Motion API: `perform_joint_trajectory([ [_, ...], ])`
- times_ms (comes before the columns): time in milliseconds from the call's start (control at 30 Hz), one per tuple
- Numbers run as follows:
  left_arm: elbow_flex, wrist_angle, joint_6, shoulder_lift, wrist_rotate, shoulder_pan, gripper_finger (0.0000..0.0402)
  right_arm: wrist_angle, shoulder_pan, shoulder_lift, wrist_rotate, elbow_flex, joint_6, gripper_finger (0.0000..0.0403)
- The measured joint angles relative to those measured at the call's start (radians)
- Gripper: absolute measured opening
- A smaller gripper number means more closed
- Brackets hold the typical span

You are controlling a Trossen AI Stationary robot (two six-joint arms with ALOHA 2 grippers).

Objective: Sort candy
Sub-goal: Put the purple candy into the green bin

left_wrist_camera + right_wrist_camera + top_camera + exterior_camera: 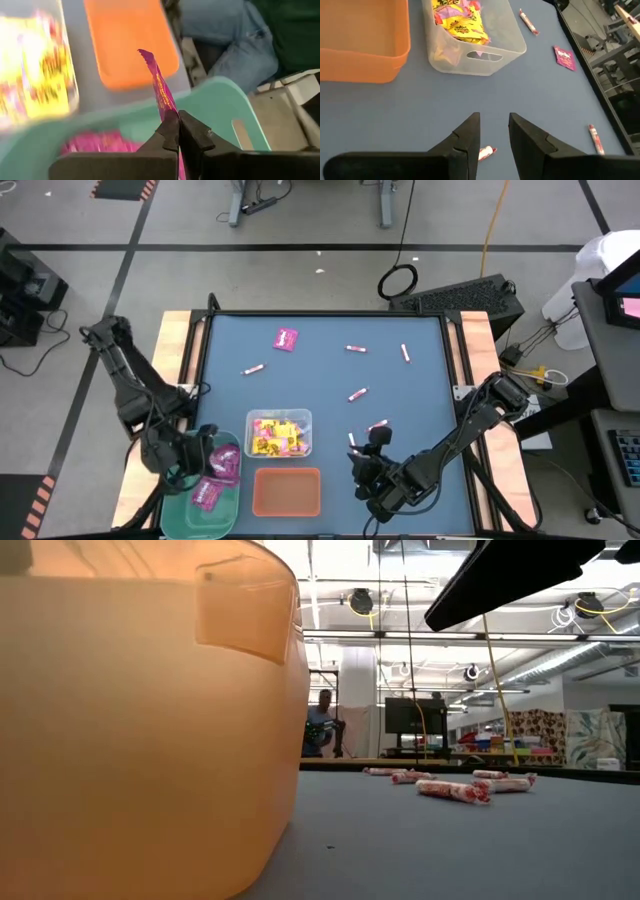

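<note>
On the blue table, a magenta packet is pinched in the left gripper above the green bin; release is best made low inside it. The right gripper, parted, hovers over a stick.

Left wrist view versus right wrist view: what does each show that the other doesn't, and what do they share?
Only the left wrist view shows the left gripper shut on a magenta packet above the green bin. Only the right wrist view shows the open right gripper over a pink-and-white stick on the blue table. Both show the orange bin and the clear bin of yellow packets.
</note>
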Motion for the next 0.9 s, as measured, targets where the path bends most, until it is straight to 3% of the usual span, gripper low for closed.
perform_joint_trajectory([
  [133, 0.000, -0.077, -0.198, 0.003, -0.002, -0.055, 0.0004, -0.001, -0.001, 0.000, 0.014, 0.000, -0.049, 0.0093],
  [300, 0.000, -0.144, -0.418, 0.012, -0.111, -0.086, 0.0004, -0.001, -0.002, 0.000, 0.058, 0.000, -0.082, 0.0093],
  [433, 0.000, -0.221, -0.559, 0.042, -0.108, -0.089, 0.0011, -0.001, -0.006, 0.000, 0.057, 0.000, -0.100, 0.0093],
  [900, -0.001, -0.196, -0.577, 0.176, -0.088, -0.078, 0.0117, 0.000, -0.008, 0.000, 0.058, 0.000, -0.091, 0.0093],
])
